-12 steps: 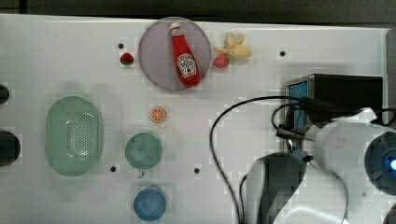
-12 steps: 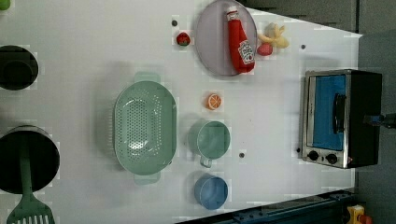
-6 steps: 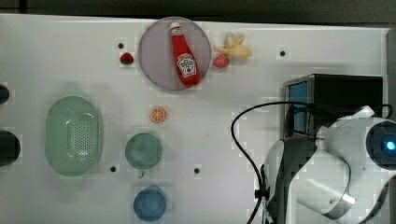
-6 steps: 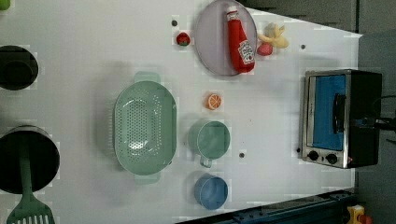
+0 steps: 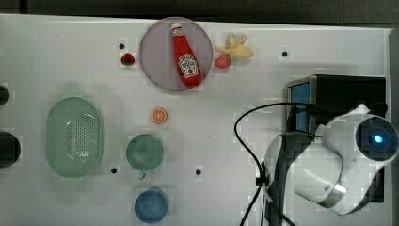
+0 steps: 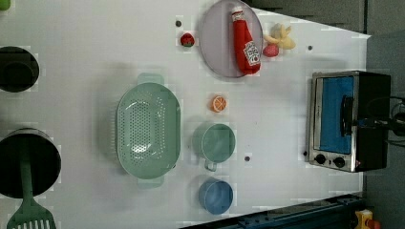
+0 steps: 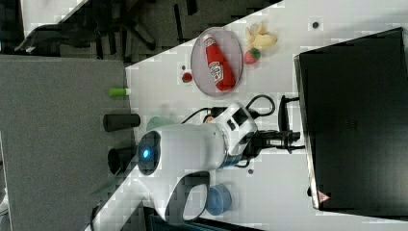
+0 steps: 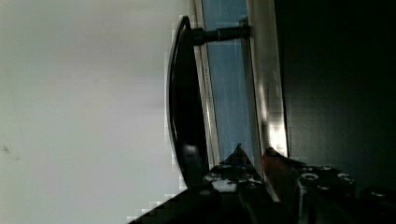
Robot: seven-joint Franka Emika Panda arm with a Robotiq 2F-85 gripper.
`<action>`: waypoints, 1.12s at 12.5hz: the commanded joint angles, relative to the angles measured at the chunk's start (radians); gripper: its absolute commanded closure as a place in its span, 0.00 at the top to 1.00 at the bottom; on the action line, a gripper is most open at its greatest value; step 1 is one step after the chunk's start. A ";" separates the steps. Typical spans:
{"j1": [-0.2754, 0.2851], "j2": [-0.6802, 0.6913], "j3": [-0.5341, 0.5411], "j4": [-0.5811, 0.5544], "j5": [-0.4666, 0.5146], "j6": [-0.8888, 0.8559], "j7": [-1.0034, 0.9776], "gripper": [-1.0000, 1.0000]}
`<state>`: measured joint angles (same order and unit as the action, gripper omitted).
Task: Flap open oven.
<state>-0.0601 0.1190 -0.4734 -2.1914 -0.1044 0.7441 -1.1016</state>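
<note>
Gripper [image 8: 252, 161] sits nearly closed, fingers straddling the top edge of the boxy black toaster oven's [image 6: 367, 119] still-shut blue glass door [image 6: 336, 114], just beside its black bar handle [image 8: 184, 116].

Oven [image 6: 347, 121]: black case, silver front frame, blue-tinted glass, black handle [image 8: 184, 116], black knobs.
Arm [image 5: 339, 165]: white shell, blue light at its joint.
Table [image 6: 86, 47]: white.
Plate [image 5: 157, 56]: pale lilac-grey.
Bottle [image 5: 186, 56]: red, white cap, white label.
Colander [image 6: 148, 130]: mint green, dotted with fine holes.
Cup [image 5: 145, 152]: green.
Bowl [image 5: 151, 205]: blue.
Orange slice [image 5: 159, 115]: orange, pale spokes.
Strawberry [image 5: 222, 61] at three o'clock of the plate: red.
Banana [image 5: 237, 48]: yellow.
</note>
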 commanded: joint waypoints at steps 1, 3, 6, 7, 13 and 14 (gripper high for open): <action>0.014 0.034 0.019 0.011 0.022 0.032 -0.036 0.18; 0.016 0.057 0.024 0.011 0.024 0.041 -0.035 0.18; 0.026 0.065 0.036 0.009 0.013 0.044 -0.035 0.18; 0.033 0.068 0.049 0.004 -0.004 0.043 -0.031 0.18; 0.094 0.082 0.135 -0.043 -0.219 0.046 0.267 0.18; 0.103 0.085 0.152 -0.048 -0.272 0.044 0.334 0.18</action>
<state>-0.0267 0.1956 -0.3655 -2.2148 -0.3586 0.7812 -0.9131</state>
